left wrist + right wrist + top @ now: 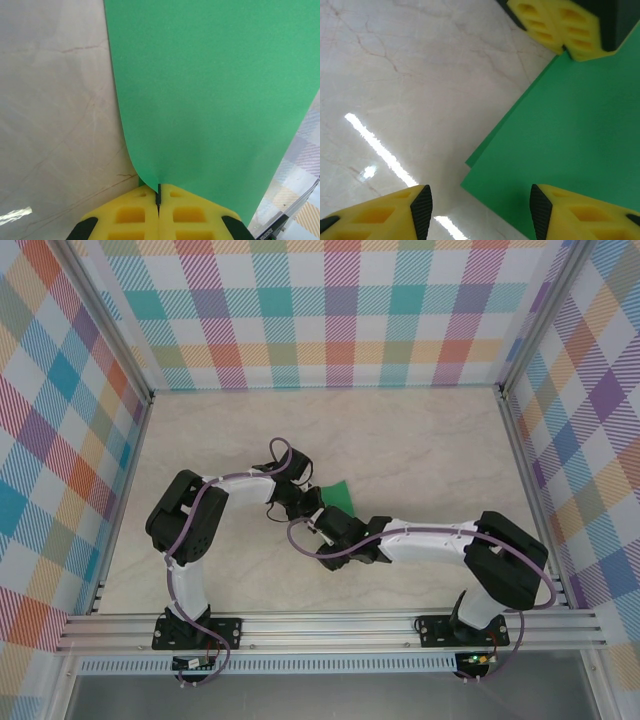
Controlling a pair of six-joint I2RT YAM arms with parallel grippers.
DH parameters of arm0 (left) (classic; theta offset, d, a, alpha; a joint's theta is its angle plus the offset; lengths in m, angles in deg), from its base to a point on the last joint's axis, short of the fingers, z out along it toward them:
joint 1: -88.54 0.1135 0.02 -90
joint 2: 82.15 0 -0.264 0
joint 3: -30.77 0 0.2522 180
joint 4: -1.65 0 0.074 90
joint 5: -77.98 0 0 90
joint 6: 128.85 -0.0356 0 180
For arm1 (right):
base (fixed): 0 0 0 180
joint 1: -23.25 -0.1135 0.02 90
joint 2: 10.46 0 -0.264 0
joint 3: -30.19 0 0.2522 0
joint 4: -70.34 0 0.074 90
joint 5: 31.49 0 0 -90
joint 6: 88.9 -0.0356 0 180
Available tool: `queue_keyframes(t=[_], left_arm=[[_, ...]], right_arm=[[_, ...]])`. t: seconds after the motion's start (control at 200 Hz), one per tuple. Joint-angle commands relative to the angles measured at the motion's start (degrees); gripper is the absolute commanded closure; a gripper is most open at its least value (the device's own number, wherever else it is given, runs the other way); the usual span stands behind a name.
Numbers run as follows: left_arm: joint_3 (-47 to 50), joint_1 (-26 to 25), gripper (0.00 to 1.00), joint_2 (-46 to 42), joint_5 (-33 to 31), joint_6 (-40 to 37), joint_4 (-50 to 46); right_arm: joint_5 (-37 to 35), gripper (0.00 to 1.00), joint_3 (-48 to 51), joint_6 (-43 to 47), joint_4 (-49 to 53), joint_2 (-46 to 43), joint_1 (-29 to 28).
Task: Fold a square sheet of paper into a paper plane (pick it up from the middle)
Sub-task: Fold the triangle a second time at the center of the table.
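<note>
In the left wrist view I read the left gripper at bottom centre of the frame. Its two yellow fingers are pressed together on the near edge of the square sheet of paper. The green sheet rises from that pinch and covers the upper right of the frame, and its left edge curves away above the marble-patterned table. In the right wrist view the right gripper sits at the bottom edge of the frame, jaws spread wide apart with nothing clamped between them. The finger at lower left is over bare table and the finger at lower right is over the green paper. There the paper occupies the right side of the frame, and two of its edges, one lying over the other, show at lower centre. The pinching fingers of the other arm appear at upper right, on the paper's far edge. In the top view both wrists meet at centre frame, with a small green patch exposed just to their upper right.
</note>
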State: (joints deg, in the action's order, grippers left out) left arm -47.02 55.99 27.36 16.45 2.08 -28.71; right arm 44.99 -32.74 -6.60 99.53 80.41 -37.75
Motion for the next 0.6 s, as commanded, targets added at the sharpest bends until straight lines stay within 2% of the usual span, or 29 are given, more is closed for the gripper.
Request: queue_keyframes(t=[0.0,0.595], left_arm=[[-1.3,-0.7,0.97,-0.7,0.4,-0.1,-2.1],[-1.7,-0.7,0.95,-0.8,0.8,-0.1,-2.0]], right_arm=[[-2.2,0.47,-2.5,1.1,-1.0,0.8,-0.2],[-3.8,0.75,-3.2,-0.8,0.1,1.2,-0.2]])
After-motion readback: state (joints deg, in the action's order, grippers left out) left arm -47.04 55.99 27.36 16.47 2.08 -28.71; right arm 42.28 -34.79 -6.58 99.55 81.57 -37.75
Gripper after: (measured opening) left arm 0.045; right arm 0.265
